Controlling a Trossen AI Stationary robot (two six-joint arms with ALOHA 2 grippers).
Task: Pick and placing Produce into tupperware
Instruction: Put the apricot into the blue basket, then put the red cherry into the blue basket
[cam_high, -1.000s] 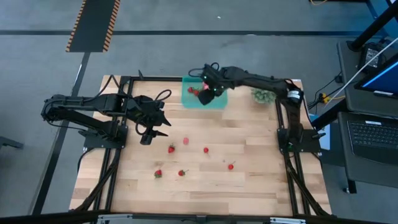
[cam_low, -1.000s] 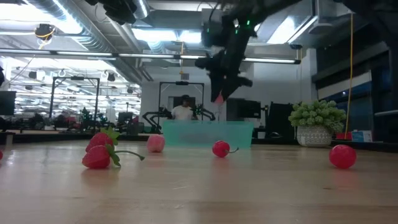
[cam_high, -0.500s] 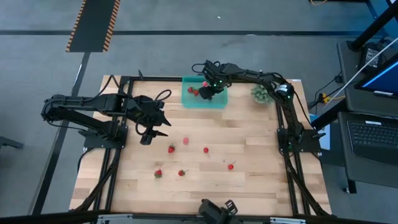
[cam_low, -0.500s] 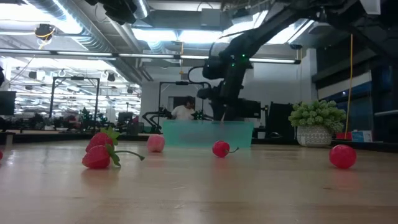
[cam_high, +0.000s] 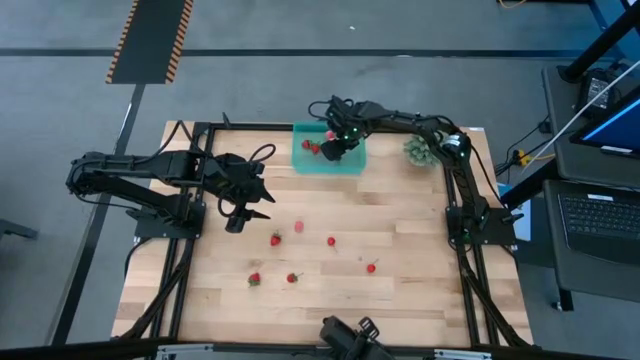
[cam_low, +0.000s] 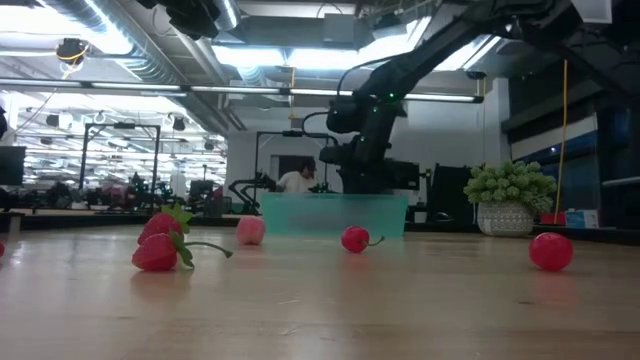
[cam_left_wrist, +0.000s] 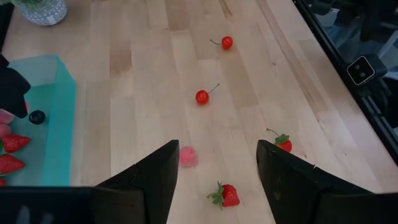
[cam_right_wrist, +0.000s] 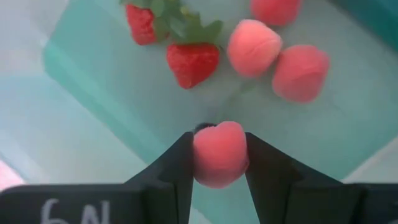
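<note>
Right gripper (cam_right_wrist: 217, 158) down inside the teal tupperware (cam_high: 300, 160) at the far edge of the wooden table (cam_high: 400, 290), fingers (cam_right_wrist: 177, 163) clamped on 1 round pink piece (cam_right_wrist: 219, 154) held just above the container floor. Below it in the tupperware: 2 red strawberries (cam_right_wrist: 193, 62) with green tops, 3 more pink pieces (cam_right_wrist: 254, 47) close together, and, from the left wrist view, 1 small dark berry (cam_left_wrist: 37, 117) by the container wall. In the low view, same gripper (cam_low: 362, 178) dipped behind the translucent wall (cam_low: 335, 213) of the container.

Left gripper (cam_high: 243, 215) parked near the table's left side, well apart from the tupperware, fingers (cam_left_wrist: 155, 180) spread moderately and holding nothing.

Loose produce on the bare boards in the middle of the table: 1 pale pink piece (cam_left_wrist: 188, 156) between the left fingers' line of sight, 1 strawberry (cam_left_wrist: 227, 195) just beside it, another strawberry (cam_left_wrist: 283, 142) farther along, and 2 red cherry-like pieces with stems (cam_left_wrist: 202, 96) and (cam_left_wrist: 227, 42) beyond. From above, 6 loose pieces in all, among them (cam_high: 276, 239), (cam_high: 331, 241), (cam_high: 371, 267), (cam_high: 254, 279)

Spiky green plant ball (cam_high: 420, 152) in a small pot at the far right corner, beside the right arm
</note>
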